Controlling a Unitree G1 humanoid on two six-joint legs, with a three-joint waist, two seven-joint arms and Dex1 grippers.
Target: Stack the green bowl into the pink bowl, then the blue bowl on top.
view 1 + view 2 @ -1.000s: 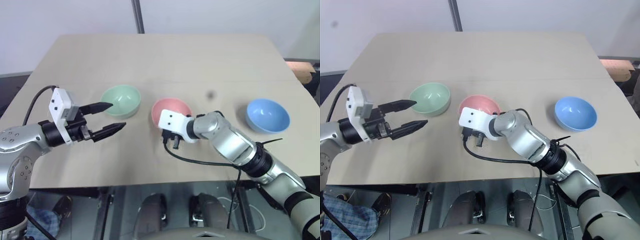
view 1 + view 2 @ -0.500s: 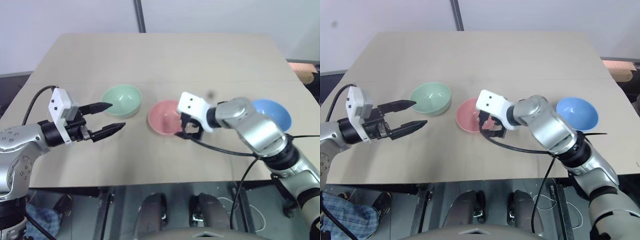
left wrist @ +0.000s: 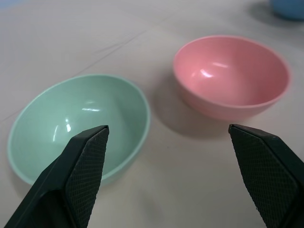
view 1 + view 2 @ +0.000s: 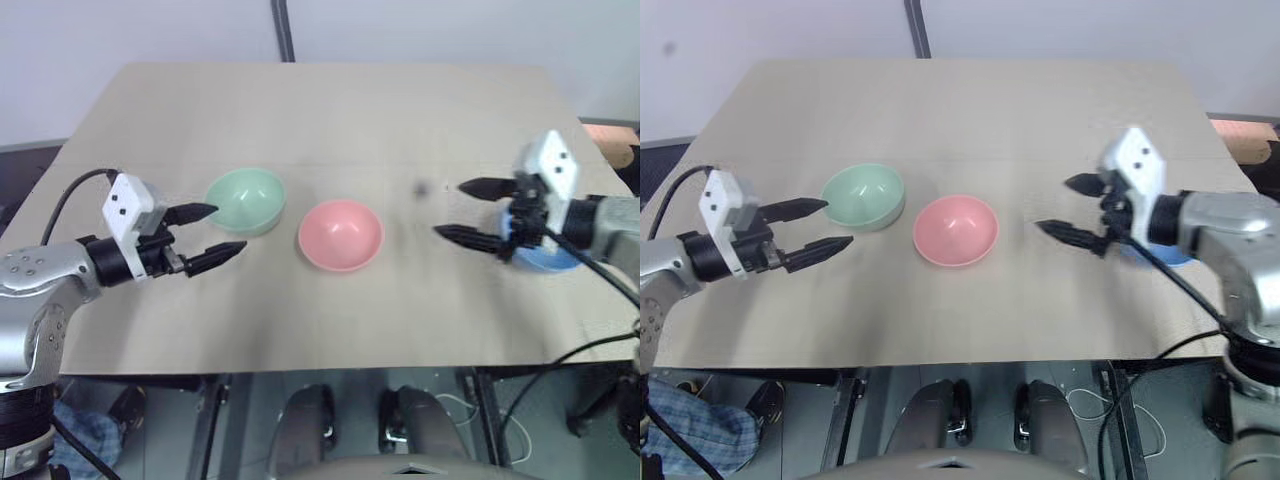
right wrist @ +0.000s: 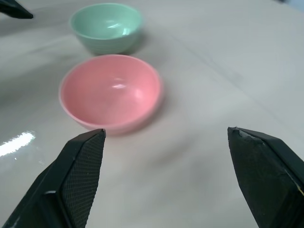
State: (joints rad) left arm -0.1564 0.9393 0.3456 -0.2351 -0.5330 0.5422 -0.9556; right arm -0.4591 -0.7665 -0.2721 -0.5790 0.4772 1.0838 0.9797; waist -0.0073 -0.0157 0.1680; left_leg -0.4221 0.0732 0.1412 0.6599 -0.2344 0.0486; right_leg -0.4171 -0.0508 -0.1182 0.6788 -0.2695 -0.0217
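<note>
The green bowl [image 4: 245, 200], a small round piece of smooth, glossy mint plastic, sits upright on the left part of the table [image 4: 330, 110], a flat matte beige top with a faint seam running across it. Just right of it, apart from it, stands the pink bowl [image 4: 340, 234], the same rounded shape in salmon plastic, with small highlights on its inner wall. The blue bowl [image 4: 545, 258] is far to the right, near the table's right edge, mostly hidden behind the right gripper [image 4: 472, 210], so only part of its sky-blue rim shows. The left gripper [image 4: 203, 235] hovers just left of the green bowl, its two black tapered fingers spread wide and holding nothing; the wrist view shows their inner faces have a fine cross-hatched texture. The right gripper is raised over the table in front of the blue bowl, pointing left toward the pink bowl, its pointed black fingers likewise wide apart and empty. All three bowls are unstacked and empty.
</note>
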